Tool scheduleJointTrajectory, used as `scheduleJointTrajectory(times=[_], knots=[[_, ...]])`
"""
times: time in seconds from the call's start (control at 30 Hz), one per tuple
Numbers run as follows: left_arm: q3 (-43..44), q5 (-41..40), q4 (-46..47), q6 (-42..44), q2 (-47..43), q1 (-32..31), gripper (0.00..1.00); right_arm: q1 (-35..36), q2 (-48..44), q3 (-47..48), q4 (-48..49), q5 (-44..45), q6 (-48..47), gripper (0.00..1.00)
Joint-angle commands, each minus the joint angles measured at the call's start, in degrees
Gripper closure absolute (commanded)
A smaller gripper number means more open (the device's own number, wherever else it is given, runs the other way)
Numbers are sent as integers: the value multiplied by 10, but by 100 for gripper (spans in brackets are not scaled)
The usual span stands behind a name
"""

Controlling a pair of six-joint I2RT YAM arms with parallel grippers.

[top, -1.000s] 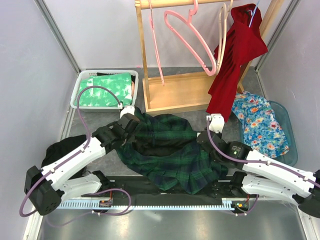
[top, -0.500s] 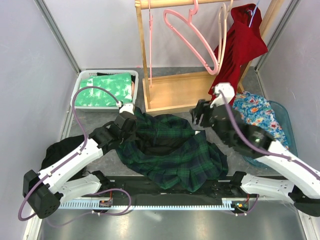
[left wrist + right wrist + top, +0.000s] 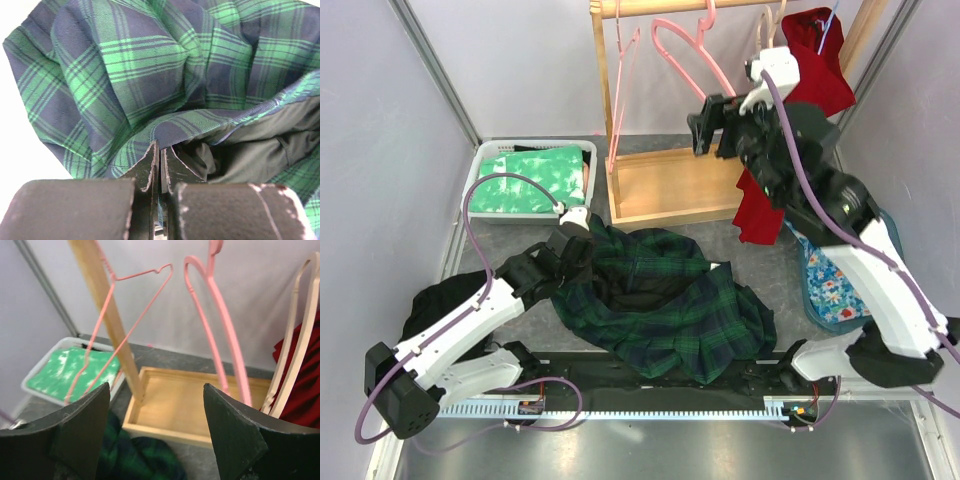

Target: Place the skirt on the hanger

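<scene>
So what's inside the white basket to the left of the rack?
A green and white patterned cloth fills the white basket, and a dark strip shows at its far edge. Anything beneath the cloth is covered.

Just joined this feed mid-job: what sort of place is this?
Probably a robot test cell staged as a laundry corner: a wooden clothes rack with pink hangers, a white laundry basket, a plaid skirt.

Qty: 1 plaid skirt (image 3: 660, 300), 2 pink hangers (image 3: 142, 272) (image 3: 232, 357), 1 cream hanger (image 3: 291, 325), 2 bins (image 3: 480, 175) (image 3: 900, 260), 1 red garment (image 3: 757, 215).
</scene>
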Motion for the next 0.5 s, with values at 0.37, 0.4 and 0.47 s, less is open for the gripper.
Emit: scheduleJointTrajectory(times=[0.37,0.4,0.47], knots=[[26,28,38,10,-5,3,98,-247,158,118,58,-310,-34,23],[27,28,38,10,-5,3,98,-249,171,123,57,-315,-34,25],[27,27,38,11,-5,3,98,-252,186,142,57,-321,-34,29]])
